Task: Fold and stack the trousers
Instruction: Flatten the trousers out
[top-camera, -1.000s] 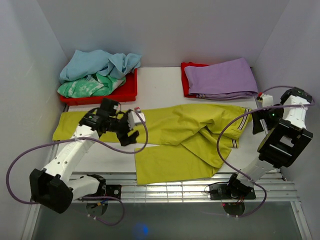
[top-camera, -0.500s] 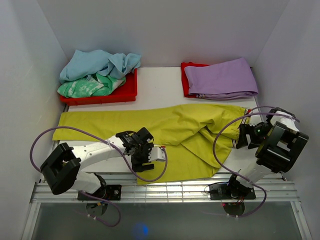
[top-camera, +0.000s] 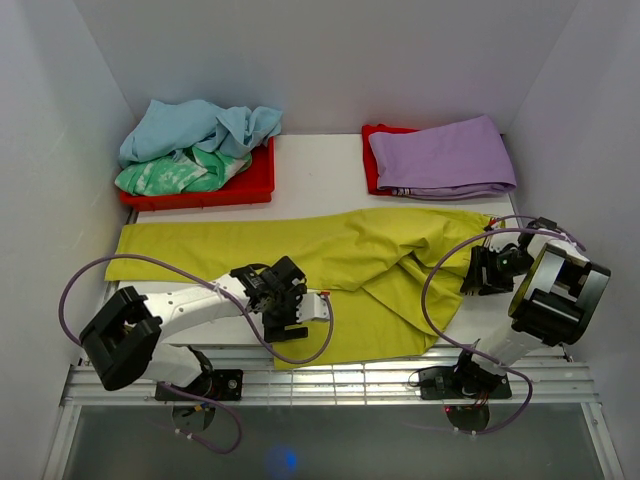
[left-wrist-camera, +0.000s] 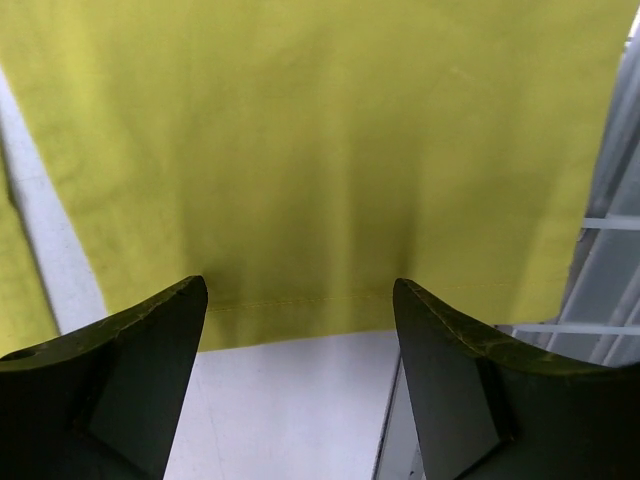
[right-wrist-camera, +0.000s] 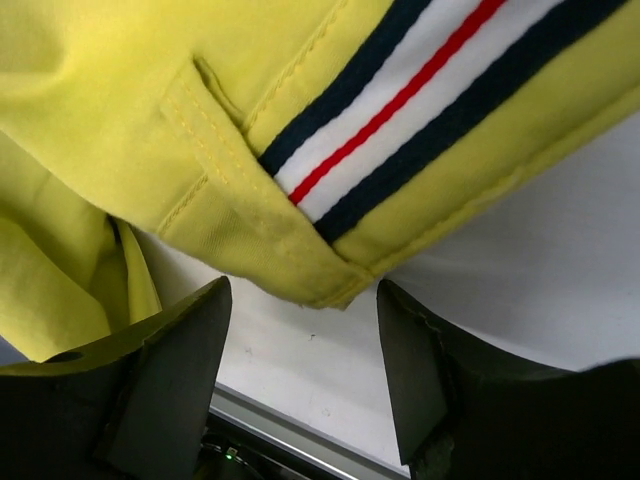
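Note:
The chartreuse-yellow trousers (top-camera: 350, 250) lie spread across the table. One leg stretches to the left and the other is bent toward the front edge. My left gripper (top-camera: 285, 325) hovers low at the near leg's hem, open. In the left wrist view the stitched hem (left-wrist-camera: 300, 300) lies between its fingertips and white table shows below it. My right gripper (top-camera: 472, 278) sits at the waistband end, open. In the right wrist view the waistband corner (right-wrist-camera: 320, 280), with its navy, white and red stripe (right-wrist-camera: 400, 110), hangs just ahead of the gap between the fingers (right-wrist-camera: 170, 380).
A red tray (top-camera: 250, 185) at the back left holds light blue and green-patterned garments (top-camera: 195, 130). A folded lilac garment (top-camera: 440, 155) lies on a red tray (top-camera: 368, 140) at the back right. A metal grate (top-camera: 350, 380) runs along the front edge. White walls close in both sides.
My left arm swung from the far leg down to the near leg's hem, then held still. My right gripper came in and down to the waistband corner, its jaws narrowing.

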